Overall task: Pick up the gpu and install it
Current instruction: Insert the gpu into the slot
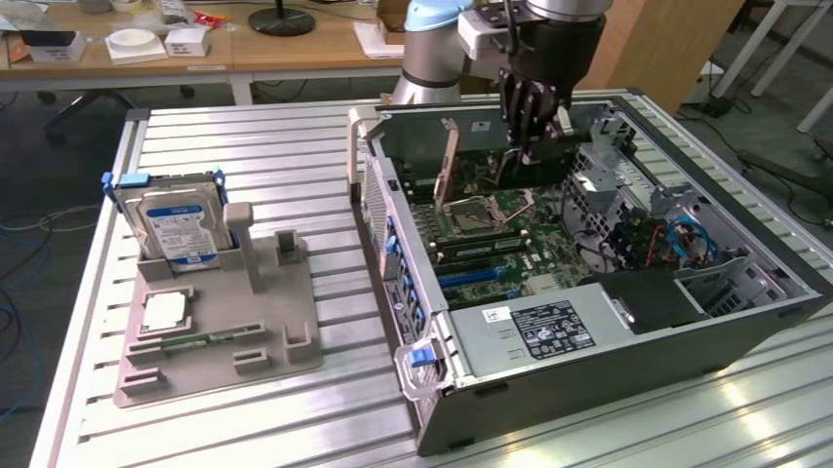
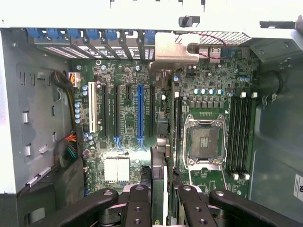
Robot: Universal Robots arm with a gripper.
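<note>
Gripper point(image 1: 532, 146) hangs inside the open computer case point(image 1: 729, 331), upper centre of the exterior frame. Jaws pinch the gpu point(image 1: 532, 172) by its flat faces. Card is held on edge, well above the motherboard point(image 1: 521, 239); not seated.

Wrist view: gpu point(image 2: 159, 163) shows edge-on between the fingers point(image 2: 140, 203). Its long axis runs parallel to the slots, and it is closest to the black slot point(image 2: 152, 113) beside the blue slot point(image 2: 140, 113).

Tight spots: memory slots between that slot and the processor socket, and the rear wall point(image 2: 90, 34) at the slots' far end. Open room above the board.
</note>
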